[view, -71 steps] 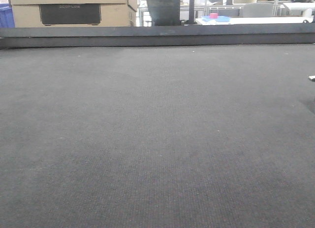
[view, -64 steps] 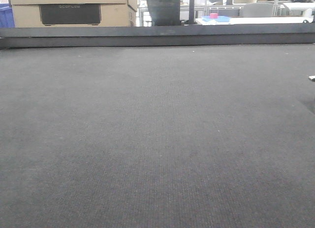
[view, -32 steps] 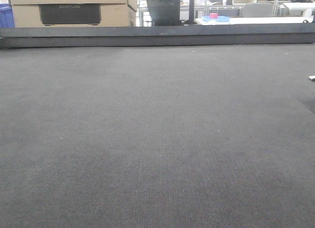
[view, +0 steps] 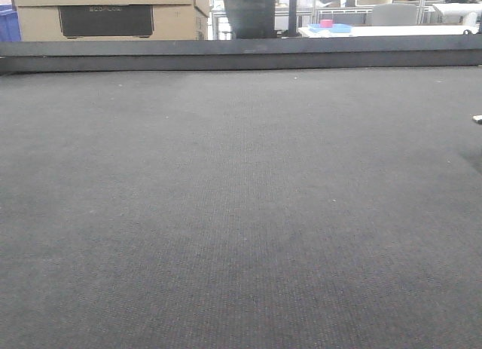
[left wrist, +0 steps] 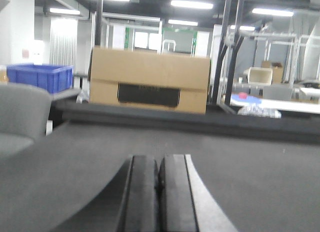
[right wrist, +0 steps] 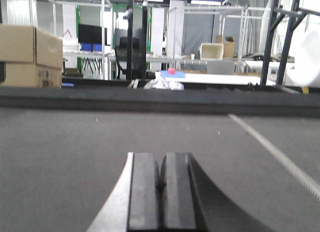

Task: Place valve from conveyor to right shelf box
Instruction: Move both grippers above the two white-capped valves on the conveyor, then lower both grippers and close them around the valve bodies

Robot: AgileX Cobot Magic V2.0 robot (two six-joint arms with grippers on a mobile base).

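The conveyor [view: 241,198] is a wide dark grey woven belt that fills the front view, with a raised dark rail [view: 241,55] along its far edge. No valve shows in any view, and the right shelf box is out of view. My left gripper [left wrist: 159,162] is shut with nothing between its pads, low over the belt [left wrist: 250,172]. My right gripper [right wrist: 161,159] is likewise shut and empty above the belt [right wrist: 65,152]. A small pale object [view: 477,120] peeks in at the right edge of the front view; what it is I cannot tell.
A brown cardboard box [view: 113,13] stands beyond the rail at far left, also in the left wrist view [left wrist: 149,80]. A blue crate [left wrist: 40,76] sits to its left. A white table [right wrist: 220,78] and metal racks lie behind. A white stripe [right wrist: 272,152] crosses the belt.
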